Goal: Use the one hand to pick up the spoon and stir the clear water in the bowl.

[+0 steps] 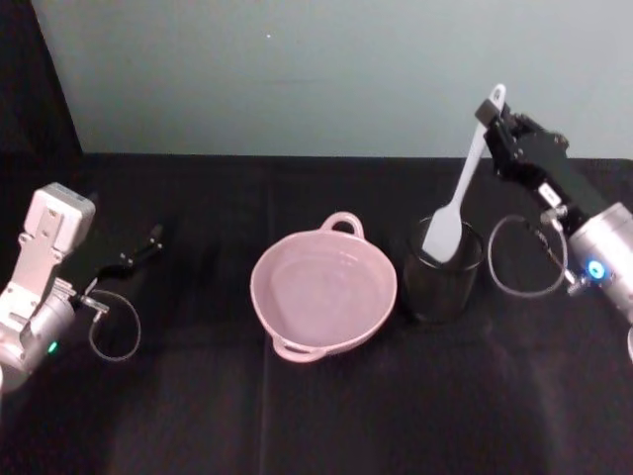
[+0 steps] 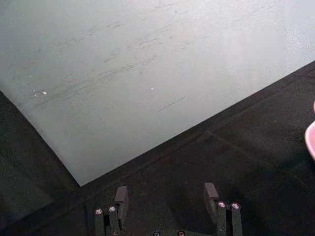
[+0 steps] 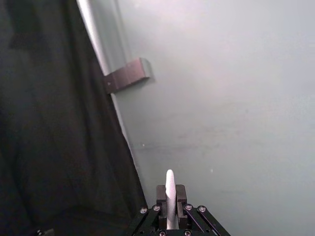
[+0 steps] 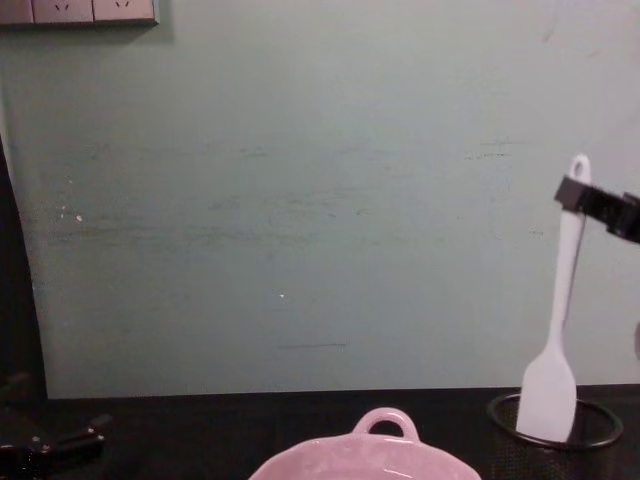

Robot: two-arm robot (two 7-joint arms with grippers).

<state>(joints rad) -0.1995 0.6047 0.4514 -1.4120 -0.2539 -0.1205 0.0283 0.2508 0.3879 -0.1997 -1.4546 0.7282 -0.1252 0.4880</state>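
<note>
My right hand (image 1: 492, 112) is clamped on the one spoon (image 1: 455, 198) near its top, head dipping into the single mesh cup (image 1: 442, 269) at three o'clock of the one pink bowl (image 1: 323, 288). My left hand (image 1: 153, 237) rests parked at nine o'clock, fingers apart.

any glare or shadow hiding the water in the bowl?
Head view: the bowl is evenly lit, interior pale with only faint glints, no hard glare. Chest view: just its far rim shows, water not visible. The black table swallows shadows.

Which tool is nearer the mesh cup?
Right. The right tool holds the spoon by its handle just above the mesh cup; the left tool sits far left, beyond the pink bowl.
</note>
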